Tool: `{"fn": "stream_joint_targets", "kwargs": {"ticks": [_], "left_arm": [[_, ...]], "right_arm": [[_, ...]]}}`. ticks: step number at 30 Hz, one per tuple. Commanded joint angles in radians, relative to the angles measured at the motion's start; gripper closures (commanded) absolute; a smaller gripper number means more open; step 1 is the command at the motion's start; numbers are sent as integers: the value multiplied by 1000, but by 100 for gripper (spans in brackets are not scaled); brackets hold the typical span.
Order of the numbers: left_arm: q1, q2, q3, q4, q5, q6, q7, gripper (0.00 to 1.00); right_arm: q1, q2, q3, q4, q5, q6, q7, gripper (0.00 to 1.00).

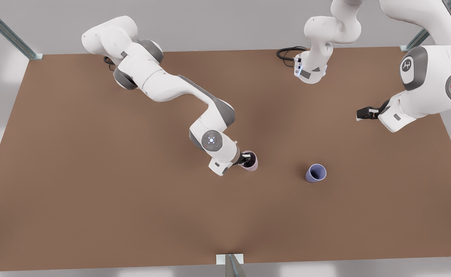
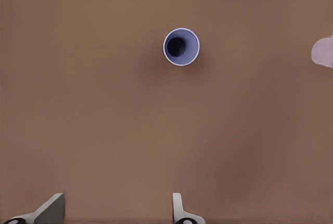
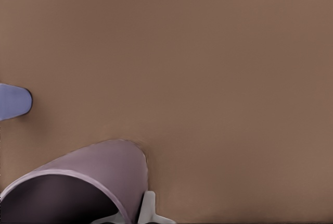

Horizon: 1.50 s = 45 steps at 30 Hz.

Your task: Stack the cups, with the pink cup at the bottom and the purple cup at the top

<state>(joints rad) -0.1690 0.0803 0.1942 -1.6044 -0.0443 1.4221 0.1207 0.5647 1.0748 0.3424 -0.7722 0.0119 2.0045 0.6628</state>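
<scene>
While on table: cups apart.

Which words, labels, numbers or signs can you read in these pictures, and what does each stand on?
No readable words or numbers anywhere.
Pink cup, at the right end effector: plain, no print.
Purple cup, standing alone on the table: plain, no print.
Small dark emblem on the grey joint cover of the arm at the front view's right: too small to read. That arm's left end effector waits above the table.
</scene>
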Motion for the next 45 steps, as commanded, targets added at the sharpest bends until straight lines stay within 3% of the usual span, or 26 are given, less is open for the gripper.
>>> {"fn": "stream_joint_targets", "kwargs": {"ticks": [1,3,6,7,13,14,15,18,20,21,27,29,32,35,39,41,42,43,44,45], "left_arm": [[-1,6,1,-41,1,66,-9,0],[-1,12,-1,-186,0,285,-9,0],[-1,128,-2,-193,-6,460,-9,0],[-1,162,-6,-192,-9,501,-9,0],[-33,312,-39,-161,-6,609,-18,0],[-33,332,-41,-160,-8,638,-18,0],[-35,346,-42,-160,-16,656,-18,0],[-33,369,-49,-149,-17,716,-19,0],[-33,403,-47,-106,-42,716,-73,0],[-33,407,-49,-106,-43,716,-82,0],[-33,427,-49,-106,-40,801,-82,0],[-33,437,-49,-108,-40,802,-82,0],[-33,443,-49,-115,-42,798,-82,0],[-33,449,-50,-143,-39,768,-69,0],[-33,484,-64,-144,-40,770,-75,0],[-33,492,-65,-151,-40,770,-75,0],[-33,493,-67,-151,-40,771,-79,4],[-33,493,-78,-151,-40,768,-82,33],[-33,492,-81,-151,-40,762,-92,53],[-33,492,-95,-151,-40,748,-105,64]], "right_arm": [[6,17,18,2,-3,89,600,79],[7,47,23,1,-3,152,624,79],[7,70,-9,-1,-18,116,610,79],[7,68,-40,-1,-32,50,591,79],[35,89,-43,-1,-63,62,583,79],[35,93,-43,-1,-63,62,583,73],[35,96,-45,-1,-63,60,583,53],[38,99,-45,-1,-63,63,584,28],[76,102,-85,-1,-63,66,583,23],[76,102,-85,-1,-63,66,583,15],[75,82,-80,-1,-56,40,583,12],[73,54,-74,-3,-49,40,584,4],[21,-50,-74,-16,-50,-26,561,0],[-222,-303,-85,-102,-99,-292,226,0],[-557,-756,-80,-666,-136,-280,-279,0],[-643,-786,-82,-717,-125,-273,-407,0],[-684,-785,-85,-708,-70,-276,-463,0],[-721,-780,-86,-713,-50,-271,-537,0],[-726,-777,-88,-711,-55,-271,-552,0],[-727,-777,-88,-708,-55,-273,-584,0]]}}
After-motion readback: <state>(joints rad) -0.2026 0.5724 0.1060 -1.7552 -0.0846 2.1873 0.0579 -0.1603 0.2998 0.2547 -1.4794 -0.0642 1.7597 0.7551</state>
